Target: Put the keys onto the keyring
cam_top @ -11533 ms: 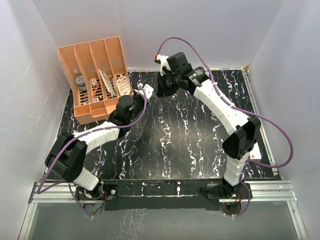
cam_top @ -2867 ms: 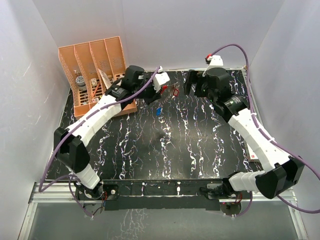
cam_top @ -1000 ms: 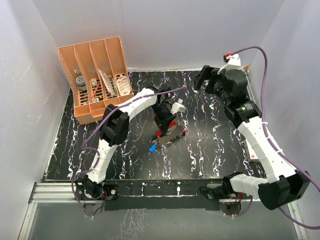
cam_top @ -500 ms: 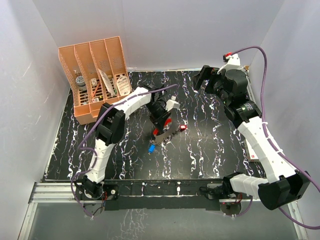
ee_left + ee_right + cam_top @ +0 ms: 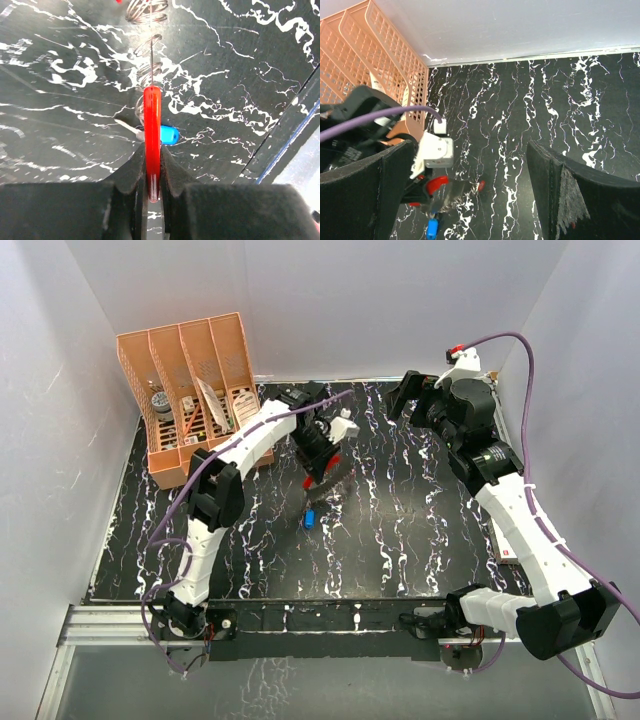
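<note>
Left gripper (image 5: 152, 159) pinching keyring (image 5: 152, 112) by its red strip, wrist-view centre | blue key (image 5: 169, 135) just beside strip | right gripper (image 5: 411, 400) spread wide, top-view upper right

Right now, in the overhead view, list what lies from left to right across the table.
An orange rack → left hand gripping the keyring → right hand. The blue key is left out: it lines up with the left hand.

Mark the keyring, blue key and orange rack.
keyring (image 5: 152, 117): left wrist view, on its red strip.
blue key (image 5: 169, 135): left wrist view, on its blue head.
orange rack (image 5: 182, 469): top external view, on its front wall.
</note>
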`<state>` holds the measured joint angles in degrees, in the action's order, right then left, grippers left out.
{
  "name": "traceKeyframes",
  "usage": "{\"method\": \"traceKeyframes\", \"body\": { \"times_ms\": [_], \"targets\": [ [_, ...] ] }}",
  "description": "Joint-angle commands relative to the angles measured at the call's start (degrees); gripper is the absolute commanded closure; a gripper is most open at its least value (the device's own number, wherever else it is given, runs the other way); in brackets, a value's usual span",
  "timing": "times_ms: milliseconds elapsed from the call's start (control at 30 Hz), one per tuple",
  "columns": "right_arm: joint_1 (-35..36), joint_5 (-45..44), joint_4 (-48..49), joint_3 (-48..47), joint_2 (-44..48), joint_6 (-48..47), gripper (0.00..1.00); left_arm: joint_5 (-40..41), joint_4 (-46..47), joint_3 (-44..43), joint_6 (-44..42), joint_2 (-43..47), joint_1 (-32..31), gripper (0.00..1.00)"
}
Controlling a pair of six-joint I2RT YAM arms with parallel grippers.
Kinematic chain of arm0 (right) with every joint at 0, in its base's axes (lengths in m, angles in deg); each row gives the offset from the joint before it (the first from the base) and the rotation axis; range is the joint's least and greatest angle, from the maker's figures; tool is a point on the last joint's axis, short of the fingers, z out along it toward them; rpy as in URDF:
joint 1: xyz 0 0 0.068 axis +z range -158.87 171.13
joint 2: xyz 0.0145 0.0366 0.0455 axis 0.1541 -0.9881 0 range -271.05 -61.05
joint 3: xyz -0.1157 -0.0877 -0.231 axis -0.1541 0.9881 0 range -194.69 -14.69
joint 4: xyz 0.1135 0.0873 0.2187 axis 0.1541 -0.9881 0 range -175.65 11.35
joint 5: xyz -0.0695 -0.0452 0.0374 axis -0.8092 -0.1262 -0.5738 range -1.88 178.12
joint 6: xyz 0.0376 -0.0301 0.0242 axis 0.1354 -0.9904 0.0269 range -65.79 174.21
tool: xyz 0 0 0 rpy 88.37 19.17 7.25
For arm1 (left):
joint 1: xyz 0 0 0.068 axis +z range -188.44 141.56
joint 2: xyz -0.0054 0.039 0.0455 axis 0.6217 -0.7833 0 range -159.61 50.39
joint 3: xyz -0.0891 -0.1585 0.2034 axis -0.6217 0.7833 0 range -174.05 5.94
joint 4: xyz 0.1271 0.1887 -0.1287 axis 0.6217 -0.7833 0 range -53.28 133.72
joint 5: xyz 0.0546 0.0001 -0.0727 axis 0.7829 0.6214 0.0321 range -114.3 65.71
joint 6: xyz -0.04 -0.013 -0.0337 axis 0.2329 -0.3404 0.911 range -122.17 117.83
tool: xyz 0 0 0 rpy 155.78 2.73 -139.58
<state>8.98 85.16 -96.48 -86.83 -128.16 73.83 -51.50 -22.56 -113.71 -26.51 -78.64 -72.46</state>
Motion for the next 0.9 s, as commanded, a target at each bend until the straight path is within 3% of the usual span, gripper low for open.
{"method": "traceKeyframes", "body": {
  "times_ms": [0,167,300,400,600,700,800,867],
  "targets": [
    [-0.27,-0.42,3.58,-1.65,0.95,-0.47,0.06,3.7,-11.94,-12.39,-0.8,-1.28,-0.67,1.0],
    [-0.36,-1.7,3.67,-3.97,1.19,-0.53,0.06,8.86,-7.72,-18.25,4.15,2.84,-0.8,1.0],
    [-0.36,-1.83,3.67,-4.16,1.83,-0.51,0.06,12.48,-4.8,-17.78,6.62,3.84,-0.7,1.0],
    [-0.44,-2.06,3.47,-4.02,2.5,-0.78,0.06,-3.06,-6.62,-17.73,2.84,2.82,-0.76,1.0],
    [-0.66,-2.66,3.08,-4.02,3.18,-1.12,0.05,-14.75,-3.56,-11.65,-0.49,7.87,-1.66,1.0],
    [-0.77,-2.43,3.06,-4.15,3.17,-0.82,0.05,-6.1,-1.58,-9.75,3.7,8.13,-0.99,1.0],
    [-0.8,-2.04,3.15,-3.9,3.14,-0.61,0.05,2.24,-5.26,-11.81,6.47,4.39,0.05,1.0],
    [-0.8,-2.1,3.29,-3.57,3.28,-0.51,0.05,0.87,-7.03,-12.14,5.59,2.8,0.09,1.0]
  ]
}}
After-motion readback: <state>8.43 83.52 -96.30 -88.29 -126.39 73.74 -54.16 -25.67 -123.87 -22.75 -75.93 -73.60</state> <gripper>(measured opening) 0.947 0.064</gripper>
